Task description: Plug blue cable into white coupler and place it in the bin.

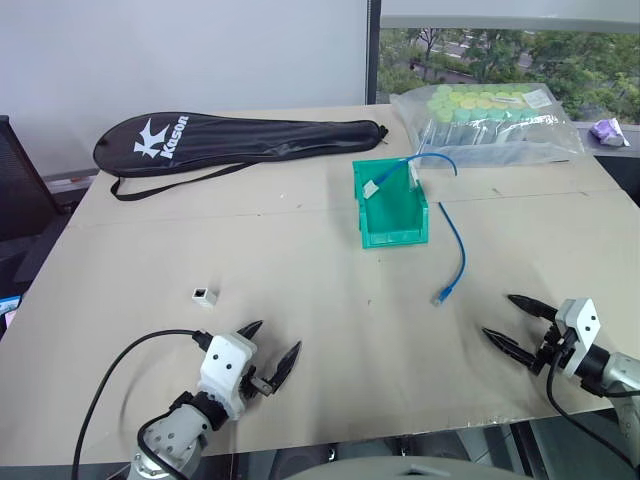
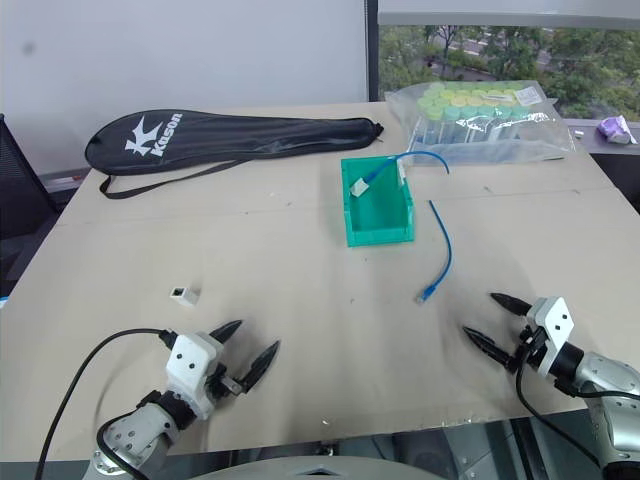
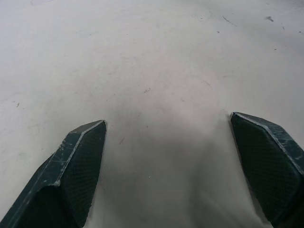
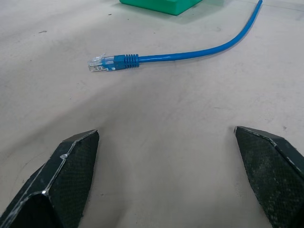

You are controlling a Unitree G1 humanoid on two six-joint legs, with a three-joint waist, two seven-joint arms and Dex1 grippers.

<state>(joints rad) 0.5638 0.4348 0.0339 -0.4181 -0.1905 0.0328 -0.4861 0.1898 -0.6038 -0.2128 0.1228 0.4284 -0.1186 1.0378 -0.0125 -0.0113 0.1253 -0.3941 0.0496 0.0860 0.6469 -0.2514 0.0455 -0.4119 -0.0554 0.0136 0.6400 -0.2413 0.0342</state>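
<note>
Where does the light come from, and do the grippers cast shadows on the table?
Left eye view: daylight enters by the window behind the bag of tubes. Left wrist view: a soft shadow lies on the table between the fingers. Right wrist view: the blue cable is sharp.

The counter [image 1: 300, 330] was a broad, beige, matte surface with a faint seam running across its far half and small dark scuffs. Behind it stood a plain pale grey wall [image 1: 200, 50]. To the right of the wall, a dark vertical frame [image 1: 372, 50] bordered a window [image 1: 500, 55] that showed green trees in daylight. A dark piece of furniture [image 1: 20, 180] stood beside the counter's left edge. Lighting was even and soft.
</note>
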